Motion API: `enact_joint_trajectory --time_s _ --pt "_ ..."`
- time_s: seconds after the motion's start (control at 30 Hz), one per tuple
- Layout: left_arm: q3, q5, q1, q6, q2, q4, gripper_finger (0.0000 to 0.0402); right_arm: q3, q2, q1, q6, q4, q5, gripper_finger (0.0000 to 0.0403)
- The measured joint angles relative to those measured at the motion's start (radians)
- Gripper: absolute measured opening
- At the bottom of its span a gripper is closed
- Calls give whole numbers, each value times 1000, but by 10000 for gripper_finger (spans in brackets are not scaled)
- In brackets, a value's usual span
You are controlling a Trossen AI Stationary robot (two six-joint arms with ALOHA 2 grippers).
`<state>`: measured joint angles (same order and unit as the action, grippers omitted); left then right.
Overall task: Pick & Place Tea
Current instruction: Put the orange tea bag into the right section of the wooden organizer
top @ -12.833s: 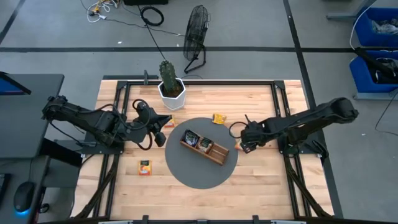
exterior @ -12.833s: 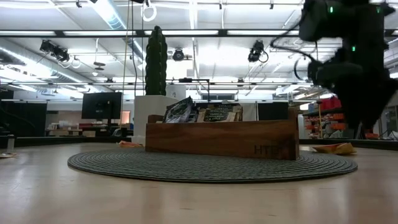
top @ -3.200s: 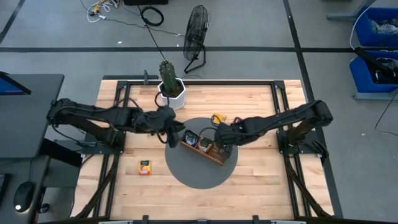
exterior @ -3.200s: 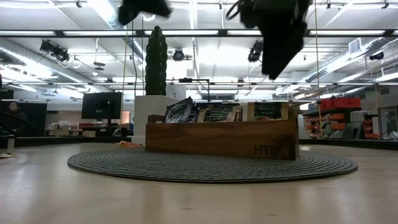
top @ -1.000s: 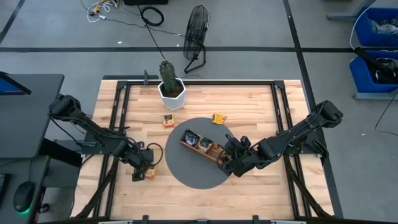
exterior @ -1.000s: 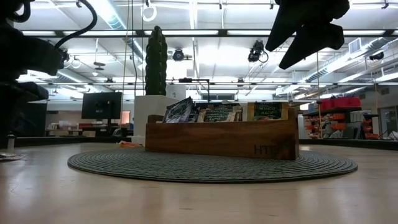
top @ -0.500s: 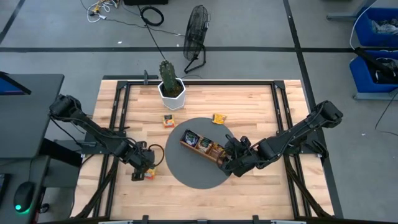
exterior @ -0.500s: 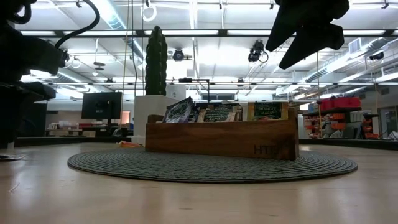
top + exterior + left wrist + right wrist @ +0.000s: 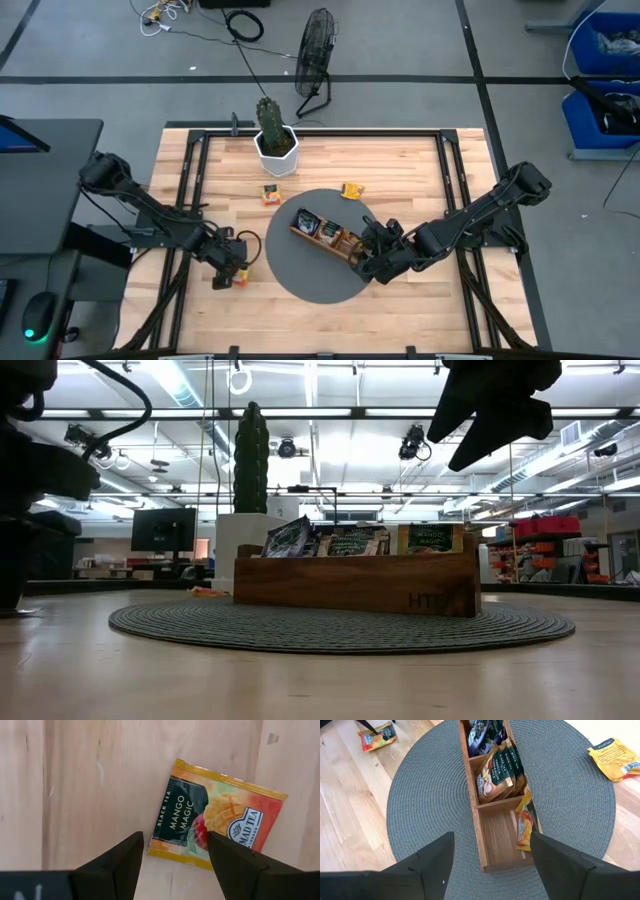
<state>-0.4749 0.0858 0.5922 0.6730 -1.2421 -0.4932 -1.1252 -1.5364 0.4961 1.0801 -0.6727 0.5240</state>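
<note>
An orange tea packet [image 9: 217, 827] lies flat on the wood near the table's left front. My left gripper [image 9: 174, 840] hangs open just over it, one finger on each side of its dark end; in the high view this gripper [image 9: 236, 272] covers most of the packet. My right gripper [image 9: 368, 262] is open above the near right end of the wooden tray [image 9: 472, 795], touching nothing. The tray's compartments hold several tea packets. One orange packet [image 9: 524, 822] leans on the end compartment's wall. Two more packets, one orange [image 9: 270, 193] and one yellow [image 9: 351, 190], lie flat on the table.
The tray stands on a round grey mat [image 9: 320, 285] at the table's middle. A cactus in a white pot [image 9: 274, 135] is at the far edge, behind the mat. A fan [image 9: 315, 60] and cables lie on the floor beyond the table.
My left gripper has sunk a long way toward the orange packet at the table's left front, staying open.
</note>
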Motion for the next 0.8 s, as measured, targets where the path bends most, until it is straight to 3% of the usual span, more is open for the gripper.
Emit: enact_joint_trajectory --time_s 0.23,0.37,0.63,0.8 --pt "27 28 1 22 1 18 207 0 0 -5 0 0 0 268" --pt "28 39 0 23 1 9 155 0 0 -6 0 0 0 268" --pt "29 41 0 57 -1 8 15 0 0 -6 0 0 0 268" --pt "17 36 0 104 1 -6 4 0 0 -6 0 0 0 268"
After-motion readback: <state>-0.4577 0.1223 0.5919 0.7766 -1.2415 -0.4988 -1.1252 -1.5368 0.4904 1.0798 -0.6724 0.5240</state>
